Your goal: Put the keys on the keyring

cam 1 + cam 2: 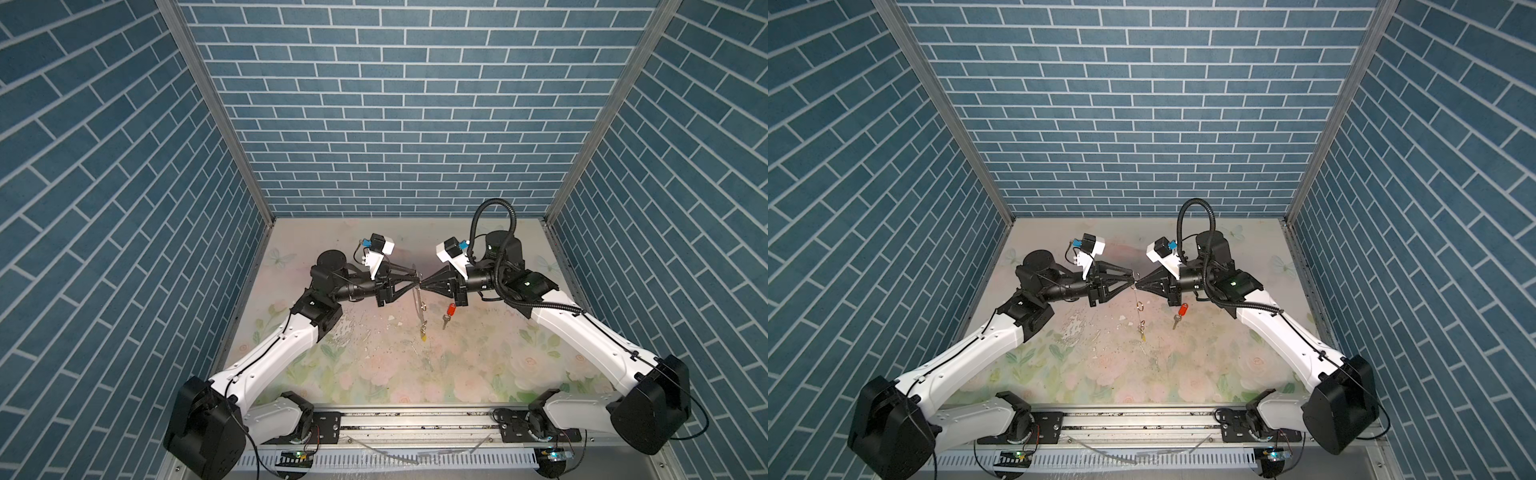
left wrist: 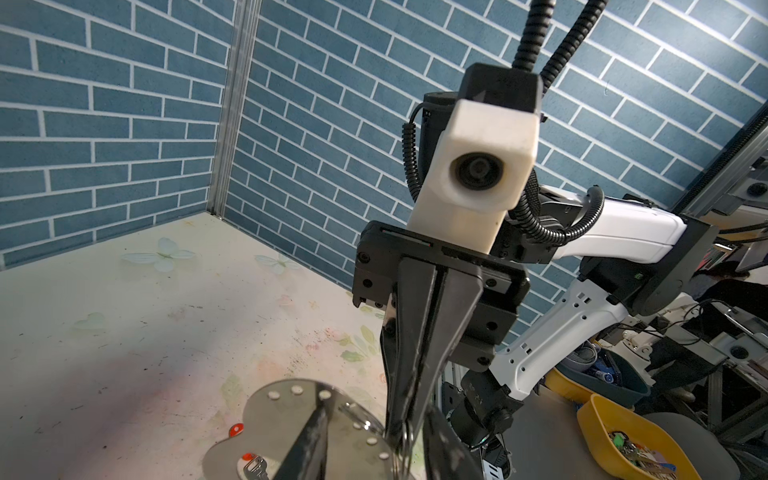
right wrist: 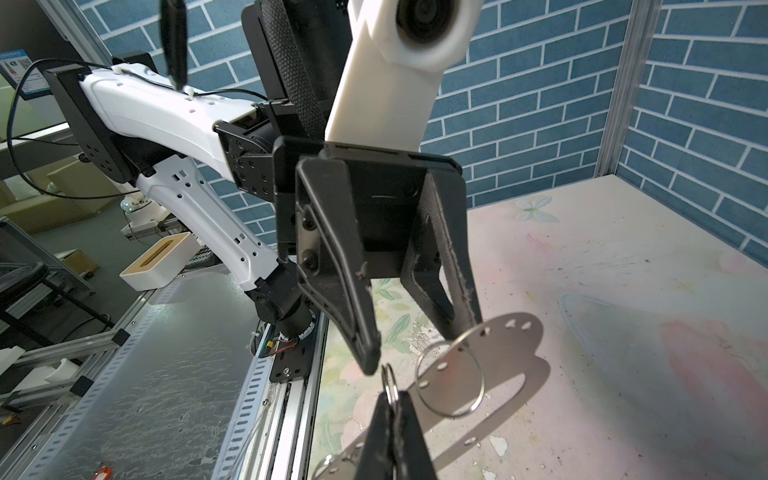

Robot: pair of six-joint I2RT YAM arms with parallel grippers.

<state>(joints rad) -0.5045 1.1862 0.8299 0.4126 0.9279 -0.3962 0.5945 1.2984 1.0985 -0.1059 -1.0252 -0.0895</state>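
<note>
Keyring (image 3: 507,345) hangs edge-on above the surface (image 1: 374,374). My right gripper (image 3: 392,397) has its fingers clamped on a small ring (image 3: 388,380) at the rim, and my left gripper (image 1: 416,277) has its fingers apart around the plate. The yellow-tagged key (image 1: 423,336) dangles from it; the red-tagged key (image 1: 448,314) lies on the surface. I can't read the label (image 3: 18,75) outside.

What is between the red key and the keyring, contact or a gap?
Apart. In a top view, bare table shows between the red key and the keyring.
</note>
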